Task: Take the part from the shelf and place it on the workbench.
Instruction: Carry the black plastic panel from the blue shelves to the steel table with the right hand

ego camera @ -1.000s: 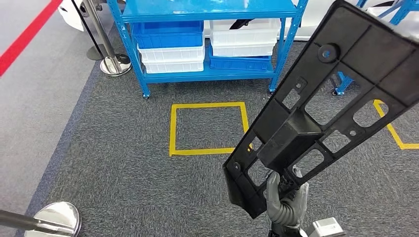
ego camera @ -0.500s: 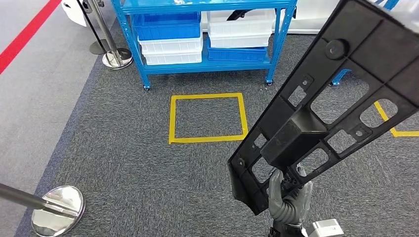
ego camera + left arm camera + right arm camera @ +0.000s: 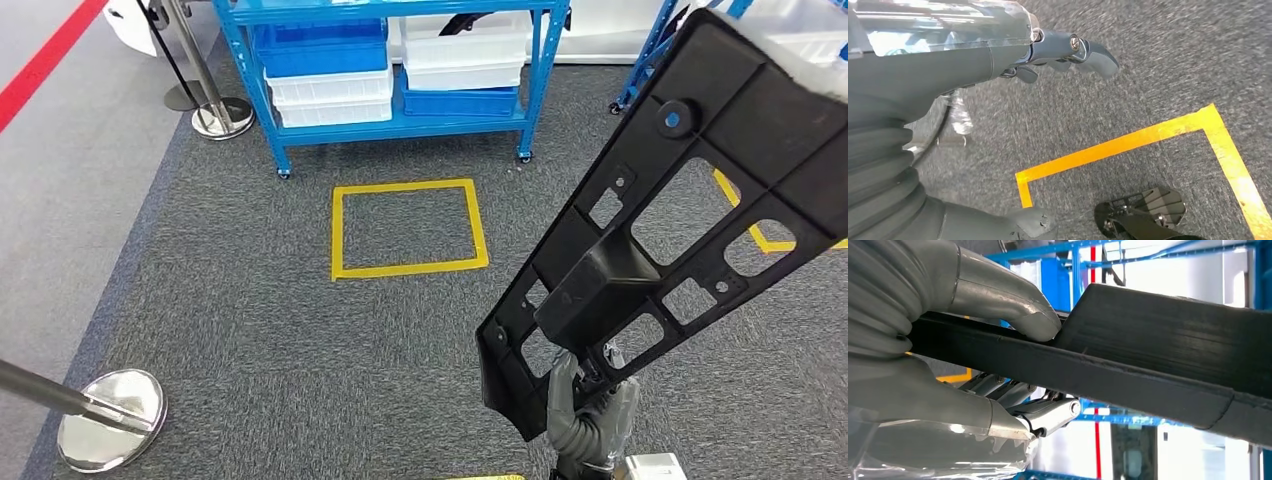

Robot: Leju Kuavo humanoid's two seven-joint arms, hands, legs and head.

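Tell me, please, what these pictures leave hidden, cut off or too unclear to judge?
- Black part: its upper end is cut off by the head view's right edge.
- Right hand: its fingers sit behind the part in the head view.
- Shelf: its upper levels run past the top edge.
- Workbench: cannot be placed from these views.

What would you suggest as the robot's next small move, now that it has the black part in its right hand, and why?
Probably keep turning away from the blue shelf toward the workbench, grip unchanged. The right hand holds the long black part by its lower end, thumb pressed on its edge, so most of it juts out beyond the hand. The left hand hangs over carpet, holding nothing.
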